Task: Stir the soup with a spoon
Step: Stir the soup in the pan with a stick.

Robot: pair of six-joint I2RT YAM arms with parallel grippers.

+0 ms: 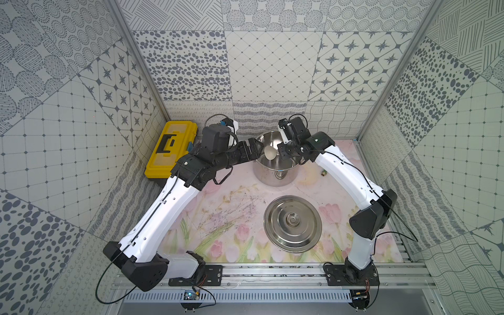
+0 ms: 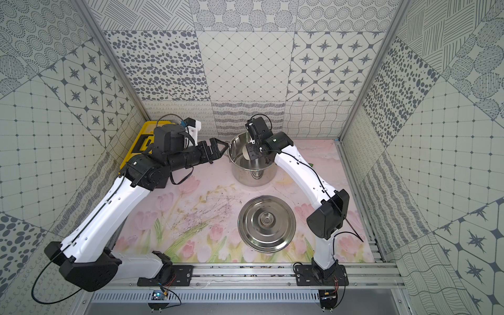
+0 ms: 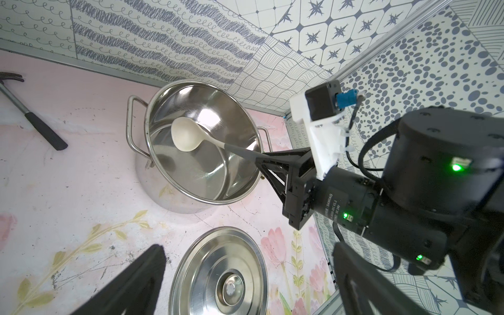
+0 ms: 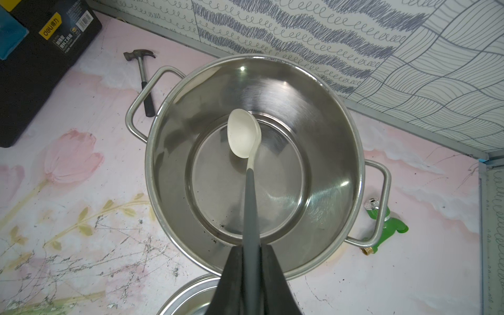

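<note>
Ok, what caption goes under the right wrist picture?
Right fingers pinch the spoon, white bowl over the steel pot.

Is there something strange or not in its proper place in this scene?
Yes. The steel stockpot shows a bare, dry-looking bottom under the cream-white spoon: no soup to stir. Also, a small black-handled hammer and a green tap fitting lie beside it, unrelated to cooking.

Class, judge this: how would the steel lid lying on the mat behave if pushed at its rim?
The lid lies flat with its knob up, so it would probably slide rather than roll or tip. Its polished steel looks stiff and is likely slippery to grip.
</note>
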